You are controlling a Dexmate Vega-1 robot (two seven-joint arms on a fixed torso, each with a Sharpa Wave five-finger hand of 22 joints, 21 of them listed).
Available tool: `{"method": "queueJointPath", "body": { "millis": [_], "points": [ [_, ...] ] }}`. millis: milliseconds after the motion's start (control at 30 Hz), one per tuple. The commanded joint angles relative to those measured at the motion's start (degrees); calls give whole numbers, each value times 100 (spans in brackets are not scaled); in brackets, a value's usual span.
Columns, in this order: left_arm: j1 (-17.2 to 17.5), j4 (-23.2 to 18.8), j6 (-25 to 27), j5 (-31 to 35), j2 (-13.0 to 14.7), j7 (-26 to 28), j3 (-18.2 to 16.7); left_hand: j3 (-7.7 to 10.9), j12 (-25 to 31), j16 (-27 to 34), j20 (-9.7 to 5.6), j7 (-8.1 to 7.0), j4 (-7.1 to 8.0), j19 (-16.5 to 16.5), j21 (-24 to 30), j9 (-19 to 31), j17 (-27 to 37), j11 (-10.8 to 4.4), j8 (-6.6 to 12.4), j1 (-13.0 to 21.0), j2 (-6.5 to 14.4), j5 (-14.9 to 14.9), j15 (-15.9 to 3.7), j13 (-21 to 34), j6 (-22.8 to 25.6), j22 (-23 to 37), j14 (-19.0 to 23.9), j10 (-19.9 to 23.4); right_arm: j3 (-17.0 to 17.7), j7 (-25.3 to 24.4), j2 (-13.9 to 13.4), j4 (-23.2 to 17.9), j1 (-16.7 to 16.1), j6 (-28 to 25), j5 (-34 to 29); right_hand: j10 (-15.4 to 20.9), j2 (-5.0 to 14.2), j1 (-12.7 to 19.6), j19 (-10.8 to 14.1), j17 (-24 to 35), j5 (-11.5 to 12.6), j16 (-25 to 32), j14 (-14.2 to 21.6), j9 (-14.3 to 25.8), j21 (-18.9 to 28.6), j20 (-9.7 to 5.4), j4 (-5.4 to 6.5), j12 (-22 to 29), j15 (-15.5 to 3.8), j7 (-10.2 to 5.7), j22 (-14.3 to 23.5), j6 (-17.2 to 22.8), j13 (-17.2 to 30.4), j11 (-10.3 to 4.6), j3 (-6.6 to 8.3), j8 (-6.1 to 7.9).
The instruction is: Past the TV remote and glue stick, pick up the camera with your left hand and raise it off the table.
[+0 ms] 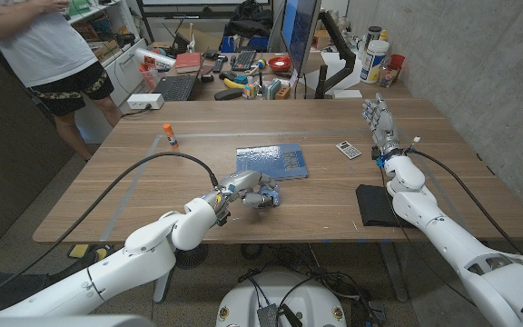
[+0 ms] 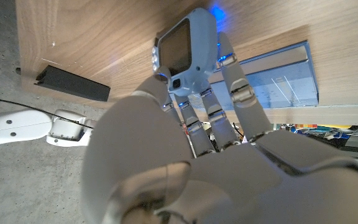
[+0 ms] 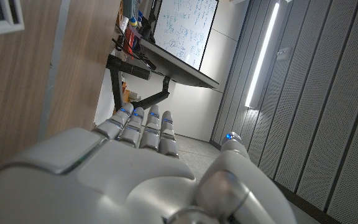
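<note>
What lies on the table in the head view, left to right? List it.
glue stick → left hand gripping the camera → calculator → right hand

Smooth pale plastic camera (image 2: 188, 46), glossy screen; matt wood-grain table (image 1: 443, 154).

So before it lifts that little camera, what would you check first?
1. Left hand at the camera: ok, fingers reach up behind it.
2. Firm grip: cannot tell, the contact is hidden.
3. Camera off the table: cannot tell.
4. Blue booklet clear of the hand: cannot tell, the hand is at its near edge.
5. Right hand out of the way: ok, open, far off.
6. Glue stick clear: ok.
</note>
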Motion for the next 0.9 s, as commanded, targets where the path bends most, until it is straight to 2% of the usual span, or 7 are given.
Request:
{"method": "queueJointPath", "body": {
  "millis": [33,200,900],
  "points": [
    [28,111,-145,-302,-17,206,-83,94,29,55,-77,89,-4,100,-22,10,39,-12,60,255,77,53,-405,78,137,17,152,106,-22,-61,27,-10,2,-15,-36,12,-6,-47,23,34,31,-3,2,27,-6,26,-2,20,-18,-29,19,3,14,-36,-23,21],
    [27,128,-156,-386,-10,233,-101,122,69,86,-142,145,11,184,-35,10,86,-33,94,339,93,53,-406,149,225,18,252,256,-30,-81,35,-22,-10,-13,-47,8,-7,-55,23,34,30,-4,-1,27,-8,25,1,18,-15,-27,19,3,14,-19,-29,21],
    [-4,83,-192,-552,91,234,-148,124,81,99,-177,156,77,156,-133,11,190,-36,143,375,94,53,-425,294,348,23,343,381,-31,-216,32,-114,-56,-25,-105,-3,1,-70,24,31,24,-3,2,26,-18,24,6,14,-13,-31,20,-7,13,-39,-43,21]
  ]
}}
